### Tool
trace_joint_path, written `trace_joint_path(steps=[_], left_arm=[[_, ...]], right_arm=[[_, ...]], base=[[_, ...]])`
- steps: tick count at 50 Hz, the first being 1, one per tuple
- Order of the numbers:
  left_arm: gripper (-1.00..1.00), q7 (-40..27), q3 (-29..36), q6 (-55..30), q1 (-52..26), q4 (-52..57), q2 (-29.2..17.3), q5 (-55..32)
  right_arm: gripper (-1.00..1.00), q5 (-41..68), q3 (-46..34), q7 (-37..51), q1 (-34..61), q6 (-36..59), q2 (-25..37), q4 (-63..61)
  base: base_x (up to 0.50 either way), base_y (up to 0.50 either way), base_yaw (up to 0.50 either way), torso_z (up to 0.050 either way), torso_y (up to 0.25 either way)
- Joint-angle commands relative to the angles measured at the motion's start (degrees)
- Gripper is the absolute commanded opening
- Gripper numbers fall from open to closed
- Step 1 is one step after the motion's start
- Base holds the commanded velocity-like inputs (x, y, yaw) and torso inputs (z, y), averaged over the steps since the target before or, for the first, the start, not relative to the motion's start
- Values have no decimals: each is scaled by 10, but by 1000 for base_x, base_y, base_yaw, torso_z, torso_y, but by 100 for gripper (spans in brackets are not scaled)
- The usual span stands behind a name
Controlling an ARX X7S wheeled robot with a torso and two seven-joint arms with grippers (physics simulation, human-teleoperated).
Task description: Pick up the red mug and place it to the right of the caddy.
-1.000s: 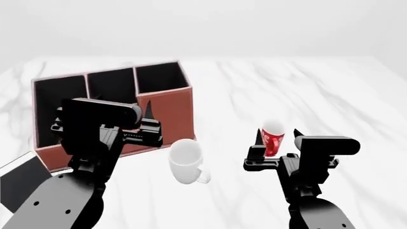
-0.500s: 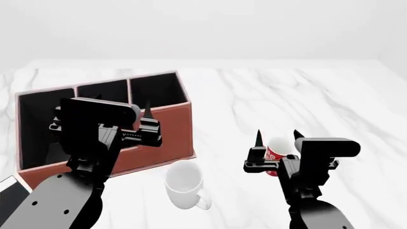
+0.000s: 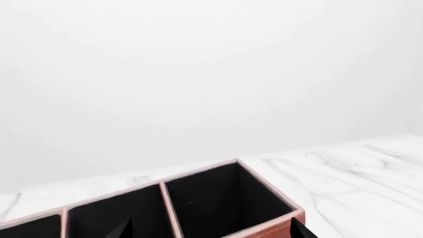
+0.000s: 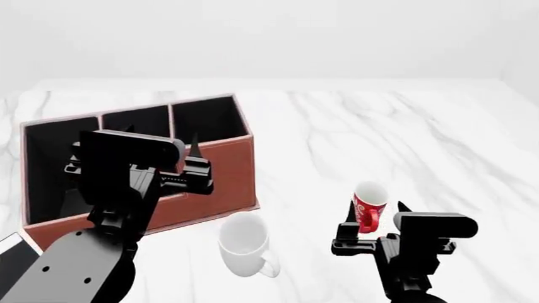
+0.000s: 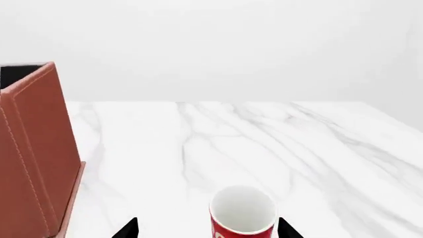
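Observation:
The red mug with white markings stands upright on the marble table, right of the caddy. My right gripper is open just on the near side of the mug, a finger on each side of its base, not touching it. In the right wrist view the mug stands between the fingers of the right gripper, off-centre towards one of them. My left gripper is open and empty over the caddy's near side. In the left wrist view the left gripper hangs above the caddy's black compartments.
A larger plain white mug stands between my arms, near the caddy's front right corner. A black book lies at the lower left. The caddy's end wall shows in the right wrist view. The table's far edge meets a white wall.
The head view shifted a second ago. Since half a second ago my right gripper has dropped lower and nearer to me, so more of the red mug shows above it. The left arm is still.

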Motion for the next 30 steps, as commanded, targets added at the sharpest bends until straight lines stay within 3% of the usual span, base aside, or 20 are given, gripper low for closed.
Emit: trace_joint_path(steps=[1,30], left_arm=[[100,-3,0,0,0,1,-2,-3],[100,-8,-5,2,-1,-4,-7,-12]], right_arm=[[100,-1,5,4,-31,-22,4,19],[100,14,10,9,4,-13,1,109]], base=[[0,0,0,0,0],[0,0,0,0,0]])
